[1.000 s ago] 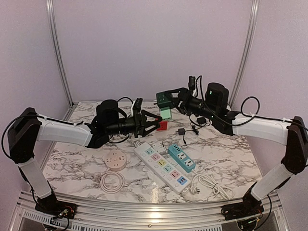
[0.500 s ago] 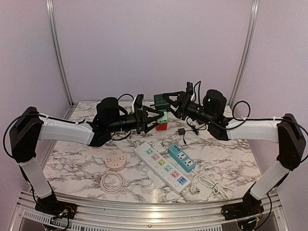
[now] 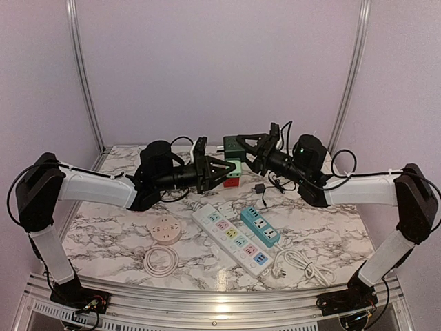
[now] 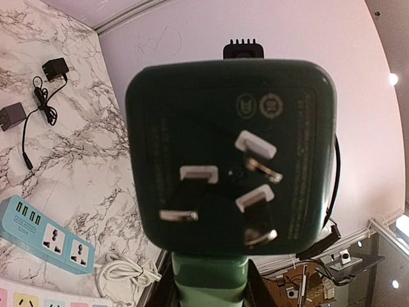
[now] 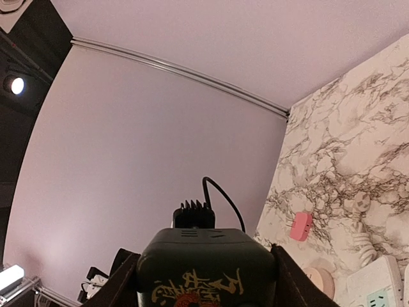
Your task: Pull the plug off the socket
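Since a second ago both arms have drawn closer together above the far middle of the white marble table [image 3: 103, 227], and the left gripper [image 3: 227, 171] has narrowed to clamp the light green plastic plug [image 3: 236, 166]. That plug sits just under the dark green cube socket [image 3: 231, 145], which the right gripper [image 3: 244, 147] holds, its fingers tight against the cube's sides
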`<state>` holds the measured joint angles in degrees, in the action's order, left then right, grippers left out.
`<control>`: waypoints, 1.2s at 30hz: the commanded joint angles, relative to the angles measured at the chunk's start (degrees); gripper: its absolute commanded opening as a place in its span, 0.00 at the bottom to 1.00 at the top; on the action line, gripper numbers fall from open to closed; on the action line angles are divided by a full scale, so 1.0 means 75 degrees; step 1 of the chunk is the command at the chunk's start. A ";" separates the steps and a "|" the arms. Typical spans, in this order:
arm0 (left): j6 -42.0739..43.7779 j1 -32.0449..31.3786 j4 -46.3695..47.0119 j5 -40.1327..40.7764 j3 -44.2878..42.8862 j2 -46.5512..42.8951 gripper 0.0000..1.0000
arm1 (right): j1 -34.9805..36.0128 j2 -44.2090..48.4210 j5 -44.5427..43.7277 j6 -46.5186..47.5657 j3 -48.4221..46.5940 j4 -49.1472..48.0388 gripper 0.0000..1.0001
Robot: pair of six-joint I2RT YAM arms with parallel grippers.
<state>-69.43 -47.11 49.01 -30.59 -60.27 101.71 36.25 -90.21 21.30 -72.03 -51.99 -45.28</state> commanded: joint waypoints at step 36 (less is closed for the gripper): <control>0.0767 -0.0649 -0.0440 0.0060 0.0372 -0.0037 0.00 | -0.0122 0.0528 -0.1285 -0.0393 0.0254 -0.1042 0.06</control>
<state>-67.05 -49.19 50.76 -27.22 -58.72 101.54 36.34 -88.99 19.44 -73.63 -49.87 -46.81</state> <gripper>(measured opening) 0.262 0.573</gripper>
